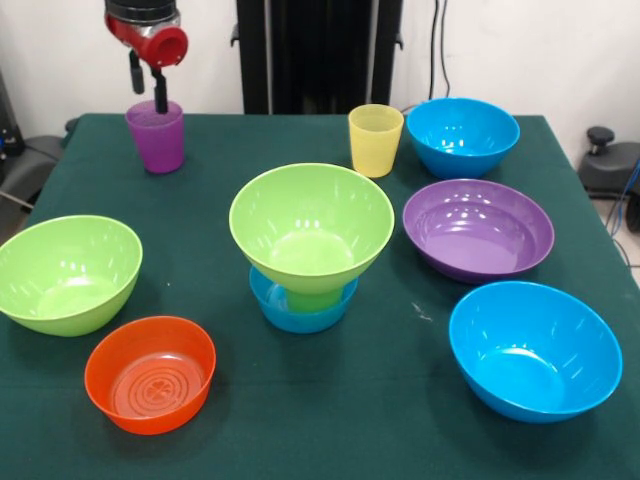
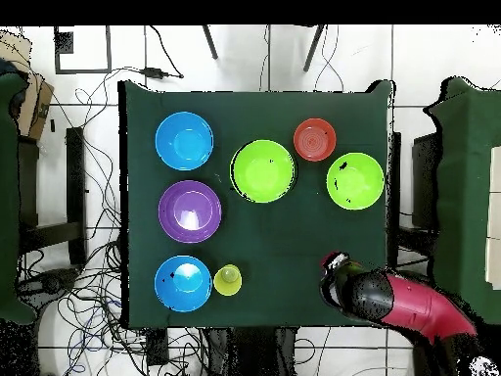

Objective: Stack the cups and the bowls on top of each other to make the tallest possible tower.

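Cups and bowls lie spread over a dark green cloth-covered table point(image 1: 380, 400), seen first from across it. Mid-table stands the tower point(image 1: 308, 250), 3 pieces high: a small blue bowl point(image 1: 300, 312) at the base, a green cup point(image 1: 312, 298) set inside it, and a lime green bowl point(image 1: 311, 225) resting on top. A second lime green bowl point(image 1: 66, 272) sits at the left edge, with a small orange bowl point(image 1: 150, 373) just in front of it. To the right are a wide purple bowl point(image 1: 478, 229) and a blue bowl point(image 1: 534, 350) nearer the camera; another blue bowl point(image 1: 462, 136) sits at the far edge beside a yellow cup point(image 1: 375, 140). At the far left a purple cup point(image 1: 156, 136) stands upright beneath the red and black gripper point(image 1: 147, 85), its 2 dark fingers point(image 1: 159, 95) parted, 1 reaching the cup's rim; whether it touches cannot be told. A white wall and black pedestal stand behind, with cables hanging.

From overhead, the table point(image 2: 264, 284) sits on a white tiled floor strewn with black cables. The tower's top bowl point(image 2: 262, 170) lies centrally, the orange bowl point(image 2: 314, 139) and other green bowl point(image 2: 354, 181) to its right, the purple bowl point(image 2: 189, 211) and 2 blue bowls point(image 2: 184, 140) point(image 2: 183, 282) to its left, the yellow cup point(image 2: 228, 280) beside the lower one. The red arm point(image 2: 416, 308) enters from the lower right, covering the purple cup. Other green-topped tables flank both sides.
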